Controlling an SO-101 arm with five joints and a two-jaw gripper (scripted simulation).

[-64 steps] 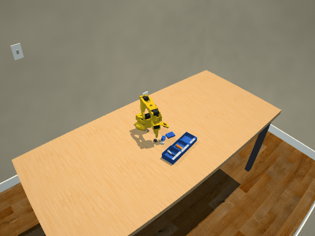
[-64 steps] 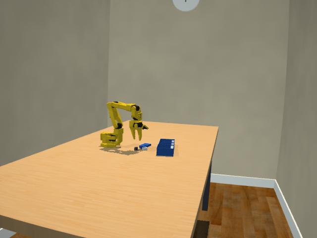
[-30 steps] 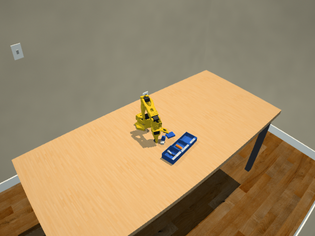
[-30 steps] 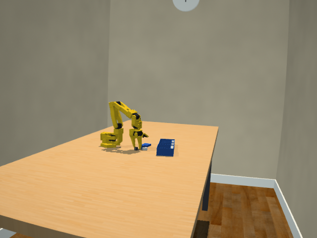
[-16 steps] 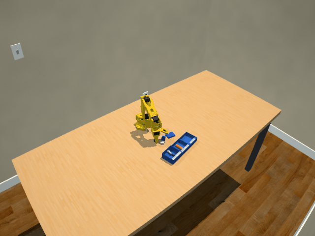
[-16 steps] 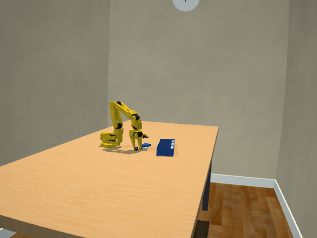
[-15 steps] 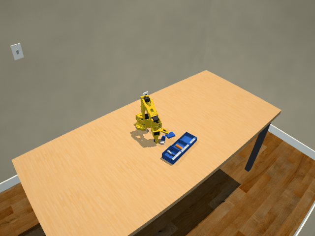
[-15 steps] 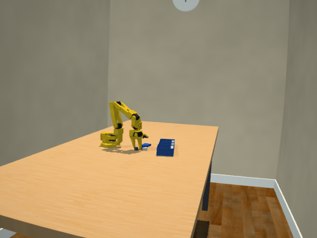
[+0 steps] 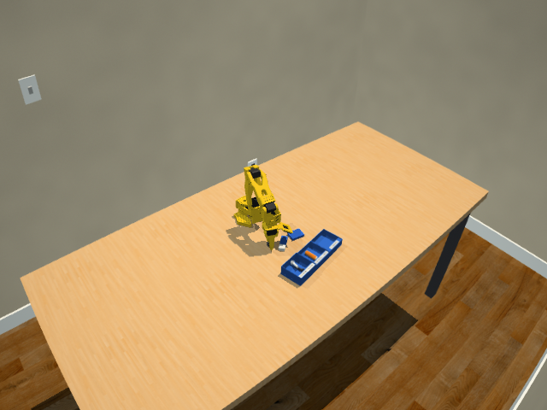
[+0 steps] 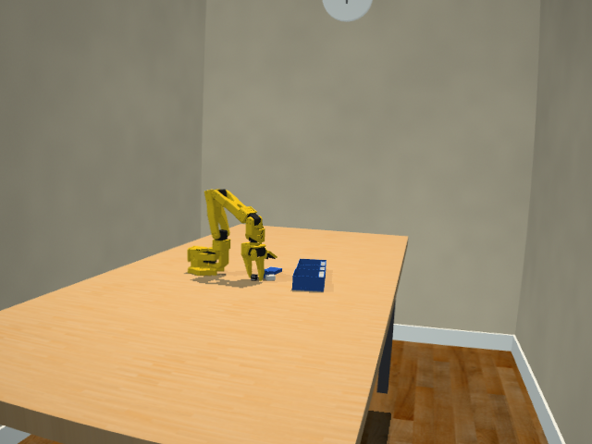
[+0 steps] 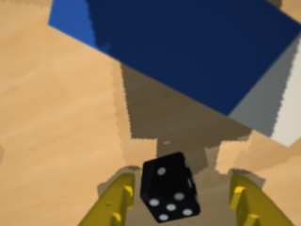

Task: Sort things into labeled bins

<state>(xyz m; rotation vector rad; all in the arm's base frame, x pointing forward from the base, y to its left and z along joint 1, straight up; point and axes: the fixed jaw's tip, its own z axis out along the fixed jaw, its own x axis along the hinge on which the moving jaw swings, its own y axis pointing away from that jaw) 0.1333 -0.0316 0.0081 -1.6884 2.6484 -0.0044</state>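
A black die with white pips (image 11: 170, 193) lies on the table between my two yellow fingers. My gripper (image 11: 181, 185) is low over the table and partly open around the die, with a gap on each side. The gripper also shows in the top view (image 9: 270, 243) and the exterior view (image 10: 254, 275). Just beyond the die lies a blue slab with a white end (image 11: 188, 56), which also shows in the top view (image 9: 295, 234). The blue row of three labelled bins (image 9: 314, 253) stands to the right. An orange thing (image 9: 310, 254) lies in the middle bin and a silver thing (image 9: 295, 265) in the near bin.
The arm's yellow base (image 9: 245, 210) stands behind the gripper. The table's front edge runs a short way beyond the bins. The bin labels are too small to read.
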